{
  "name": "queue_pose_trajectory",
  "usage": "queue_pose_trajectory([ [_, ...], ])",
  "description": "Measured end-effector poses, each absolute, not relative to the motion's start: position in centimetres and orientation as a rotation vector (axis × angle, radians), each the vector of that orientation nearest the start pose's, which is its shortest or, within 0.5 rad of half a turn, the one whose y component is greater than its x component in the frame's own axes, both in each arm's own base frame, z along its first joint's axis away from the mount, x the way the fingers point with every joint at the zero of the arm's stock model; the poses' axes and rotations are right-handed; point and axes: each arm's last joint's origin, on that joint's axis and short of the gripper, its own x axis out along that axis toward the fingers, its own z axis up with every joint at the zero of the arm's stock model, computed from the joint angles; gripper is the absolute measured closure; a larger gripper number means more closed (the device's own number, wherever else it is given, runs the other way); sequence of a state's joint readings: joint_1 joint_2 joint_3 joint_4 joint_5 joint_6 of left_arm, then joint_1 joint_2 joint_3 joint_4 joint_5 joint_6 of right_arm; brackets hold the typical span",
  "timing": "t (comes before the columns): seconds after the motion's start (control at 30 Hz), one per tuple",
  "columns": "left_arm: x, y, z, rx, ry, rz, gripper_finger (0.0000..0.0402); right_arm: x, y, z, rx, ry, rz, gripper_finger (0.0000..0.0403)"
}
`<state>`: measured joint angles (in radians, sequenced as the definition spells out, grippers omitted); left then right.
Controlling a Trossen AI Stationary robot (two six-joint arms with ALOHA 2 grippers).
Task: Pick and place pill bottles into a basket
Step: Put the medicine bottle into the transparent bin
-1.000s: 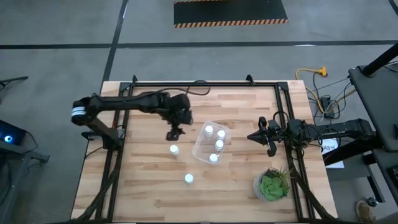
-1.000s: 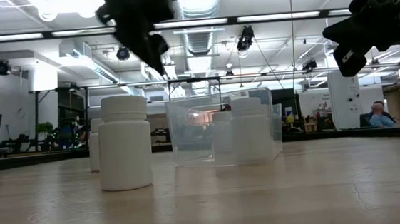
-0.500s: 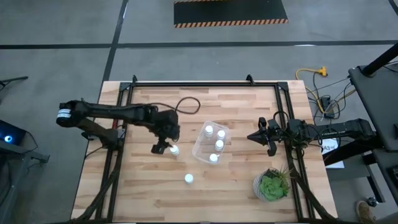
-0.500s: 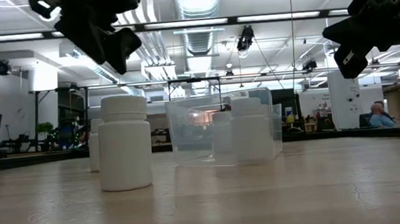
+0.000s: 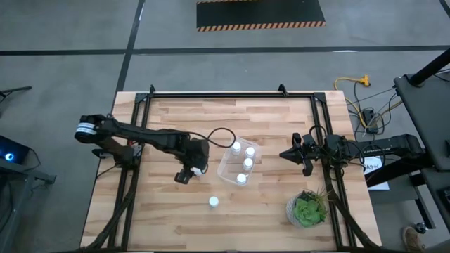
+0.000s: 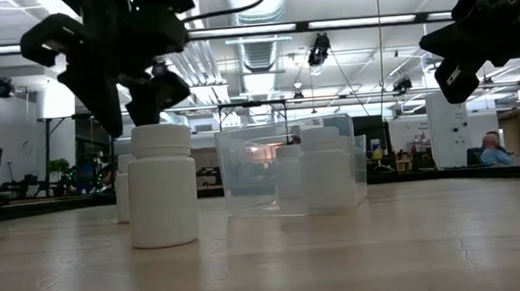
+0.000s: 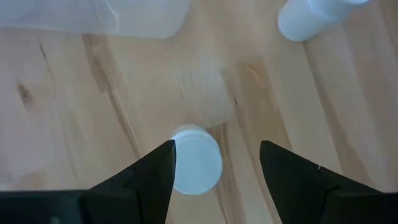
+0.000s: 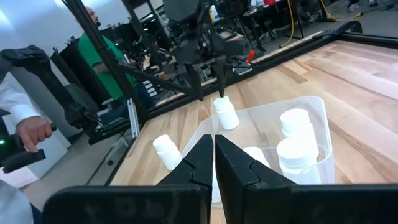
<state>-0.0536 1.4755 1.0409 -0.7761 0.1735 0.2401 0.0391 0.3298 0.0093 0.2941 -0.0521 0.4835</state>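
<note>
1. Currently the left gripper (image 5: pixel 184 173) hangs over the wooden table (image 5: pixel 169 218), just beside the clear basket (image 5: pixel 226 169), with its two dark fingers (image 7: pixel 155 177) spread apart.
2. A white pill bottle (image 7: pixel 196 159) stands upright between those fingers, closer to one than the other; nothing is gripped.
3. Another pill bottle (image 5: pixel 213 202) stands alone on the table, nearer the front edge and apart from the basket.
4. Inside the basket stand four bottles (image 5: pixel 247 163), all upright with white caps showing.
5. Over at the table's right edge the right gripper (image 5: pixel 294 154) waits, its fingers pressed together and empty.
6. A green potted plant (image 5: pixel 307 209) sits at the front right corner.
</note>
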Motion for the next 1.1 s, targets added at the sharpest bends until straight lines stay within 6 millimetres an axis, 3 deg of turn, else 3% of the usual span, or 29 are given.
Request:
queue_pose_trajectory([
  [0.3,28.2,-2.0,22.0,0.136,1.209,-0.340,0.0186,11.8,0.6,16.6,0.489,0.048,0.083,0.0394],
  [0.63,28.7,-2.0,24.0,0.121,1.157,-0.321,0.0186,11.8,0.6,16.6,0.491,0.050,0.082,0.0394],
  [1.1,28.7,-2.0,24.3,0.120,1.157,-0.321,0.0179,11.8,0.6,16.6,0.490,0.051,0.081,0.0394],
])
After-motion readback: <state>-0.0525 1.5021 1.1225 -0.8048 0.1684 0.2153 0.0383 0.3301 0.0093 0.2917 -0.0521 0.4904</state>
